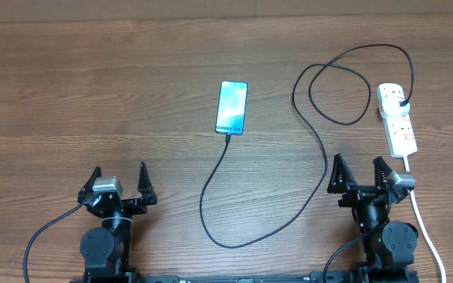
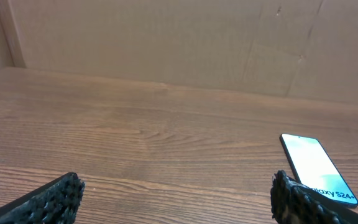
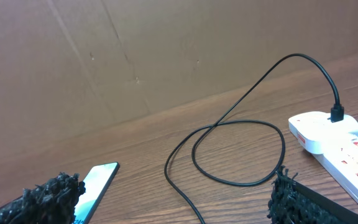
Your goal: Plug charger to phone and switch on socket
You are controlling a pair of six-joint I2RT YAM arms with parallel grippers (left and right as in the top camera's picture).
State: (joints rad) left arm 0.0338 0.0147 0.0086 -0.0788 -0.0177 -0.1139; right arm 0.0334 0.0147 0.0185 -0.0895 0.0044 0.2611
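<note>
Nearest, left tool point(image 1: 119, 174): fully spread, gripping nothing, raised at the near-left edge of the worktop point(image 1: 93, 79), aimed at the far side, arm drawn back over its base.
right tool point(image 1: 358, 165): equally wide, empty, at the near-right edge, aimed the same way, near the close end of the socket point(image 1: 396, 118) but not touching it, arm likewise drawn back over its base.
white cord point(image 1: 421, 212): thick, running from the socket's near end past the right arm toward the near edge.
charger point(image 1: 325, 161): thin black cable, dipping in a wide curve between the two tools, looping once on the right, ending in a black plug seated in a white adapter on the socket's far end; connector tip meeting the near short edge of the phone point(image 1: 232, 108), seating too small to judge.
phone: flat mid-worktop, well apart from both tools, screen lit light blue, printed "Galaxy S24+" at its near end.
socket: white strip on the right, lying near-to-far, small red marks by the outlets, lettering unreadable, switch position unclear.
farthest, cardboard wall point(image 3: 104, 62): plain brown, behind the worktop.
</note>
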